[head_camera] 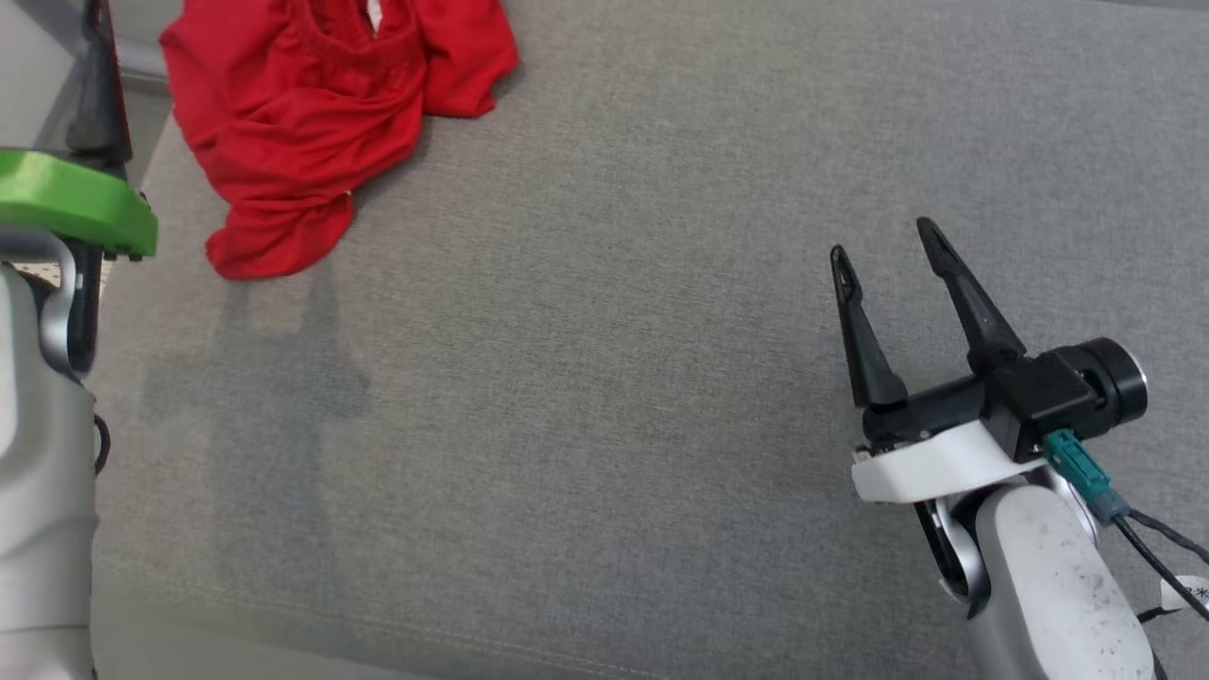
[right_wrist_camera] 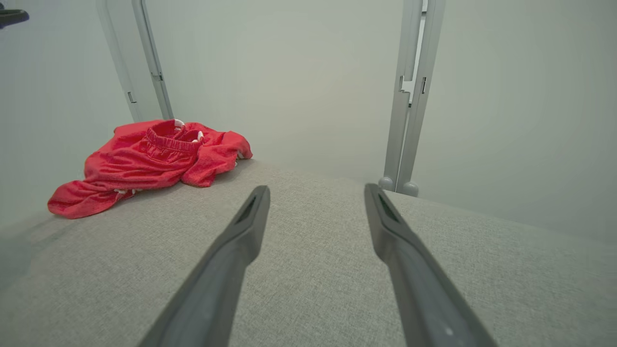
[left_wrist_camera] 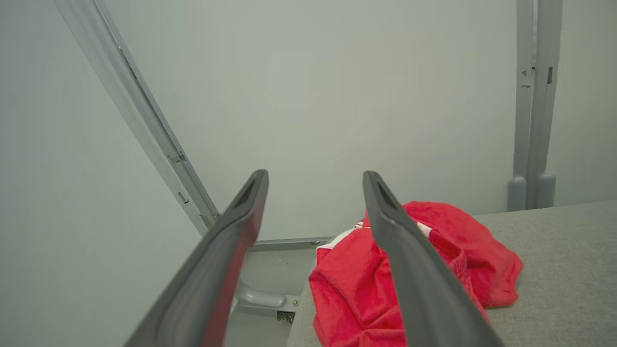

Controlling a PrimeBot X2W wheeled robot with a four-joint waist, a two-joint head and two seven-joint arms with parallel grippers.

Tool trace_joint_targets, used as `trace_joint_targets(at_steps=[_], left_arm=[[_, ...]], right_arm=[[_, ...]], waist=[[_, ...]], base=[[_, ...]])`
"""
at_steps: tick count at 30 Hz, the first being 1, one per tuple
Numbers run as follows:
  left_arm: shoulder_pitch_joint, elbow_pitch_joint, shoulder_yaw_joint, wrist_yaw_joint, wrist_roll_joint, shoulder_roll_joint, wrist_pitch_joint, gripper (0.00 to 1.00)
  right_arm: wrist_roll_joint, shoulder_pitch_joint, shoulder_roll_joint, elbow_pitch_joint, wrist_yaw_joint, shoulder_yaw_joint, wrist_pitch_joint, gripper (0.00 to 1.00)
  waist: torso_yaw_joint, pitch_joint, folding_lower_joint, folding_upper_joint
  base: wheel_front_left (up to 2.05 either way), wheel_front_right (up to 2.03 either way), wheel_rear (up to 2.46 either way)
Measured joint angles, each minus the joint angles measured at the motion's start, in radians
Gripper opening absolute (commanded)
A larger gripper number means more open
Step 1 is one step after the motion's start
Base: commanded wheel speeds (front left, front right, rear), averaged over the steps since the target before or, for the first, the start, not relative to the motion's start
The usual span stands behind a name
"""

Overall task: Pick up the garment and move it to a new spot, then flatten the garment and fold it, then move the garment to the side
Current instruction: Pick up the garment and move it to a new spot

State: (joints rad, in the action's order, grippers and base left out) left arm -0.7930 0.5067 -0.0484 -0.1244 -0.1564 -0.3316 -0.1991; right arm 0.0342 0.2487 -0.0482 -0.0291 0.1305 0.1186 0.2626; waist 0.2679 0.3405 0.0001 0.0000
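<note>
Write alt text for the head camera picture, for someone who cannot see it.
A crumpled red garment lies at the upper left on a grey fabric surface. The robot's right gripper, dark fingers spread open and empty, is at the lower right, well apart from it. A pale arm with a green part runs down the left edge.

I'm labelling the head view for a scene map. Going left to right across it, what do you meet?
Pale grey left forearm with a green band → crumpled red fabric garment → open right gripper with two dark fingers, all over the grey fabric surface.
</note>
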Motion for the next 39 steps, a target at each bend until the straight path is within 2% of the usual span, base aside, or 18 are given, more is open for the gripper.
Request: trace_joint_targets(at_steps=[4,9,16,25,26,28,29,30,39], left_arm=[[-0.078,0.105,-0.019,-0.003,-0.089,-0.011,0.027,1.00],[-0.132,0.197,-0.092,-0.004,-0.160,-0.044,0.025,1.00],[-0.189,0.306,-0.159,-0.005,-0.222,-0.084,0.019,1.00],[-0.244,0.419,-0.187,-0.005,-0.283,-0.115,0.057,1.00],[-0.246,0.429,-0.189,-0.005,-0.293,-0.114,0.061,0.94],[-0.249,0.441,-0.198,-0.005,-0.304,-0.114,0.065,0.31],[-0.249,0.445,-0.208,-0.005,-0.309,-0.113,0.064,0.06],[-0.249,0.450,-0.215,-0.005,-0.319,-0.113,0.064,0.00],[-0.252,0.449,-0.283,-0.005,-0.331,-0.127,0.004,0.00]], right_arm=[[0.026,0.045,-0.001,0.041,0.000,-0.002,0.000,1.00],[0.040,0.078,-0.001,0.102,0.000,0.002,0.000,1.00],[0.049,0.082,-0.001,0.153,0.000,0.024,0.000,1.00],[0.047,0.083,-0.001,0.164,0.000,0.026,0.000,1.00],[0.047,0.083,-0.001,0.164,0.000,0.025,0.000,1.00],[0.045,0.083,-0.001,0.163,0.000,0.021,0.000,1.00],[0.045,0.083,-0.001,0.162,0.000,0.018,0.000,1.00],[0.044,0.083,-0.001,0.160,0.000,0.016,0.000,1.00],[0.037,0.078,-0.001,0.147,0.000,0.015,0.000,1.00]], waist=[[-0.042,0.067,0.0000,0.0000],[-0.090,0.152,0.0000,0.0000],[-0.147,0.243,0.0001,0.0000],[-0.209,0.294,0.0001,0.0000],[-0.213,0.296,0.0001,0.0000],[-0.217,0.298,0.0001,0.0000],[-0.217,0.296,0.0001,0.0000],[-0.216,0.293,0.0001,0.0000],[-0.195,0.235,0.0000,0.0000]], base=[[0.00,0.00,0.00],[0.00,0.00,0.00],[0.00,0.00,0.00],[0.00,0.00,0.00],[0.00,0.00,0.00],[0.00,0.00,0.00],[0.00,0.00,0.00],[0.00,0.00,0.00],[0.00,0.00,0.00]])
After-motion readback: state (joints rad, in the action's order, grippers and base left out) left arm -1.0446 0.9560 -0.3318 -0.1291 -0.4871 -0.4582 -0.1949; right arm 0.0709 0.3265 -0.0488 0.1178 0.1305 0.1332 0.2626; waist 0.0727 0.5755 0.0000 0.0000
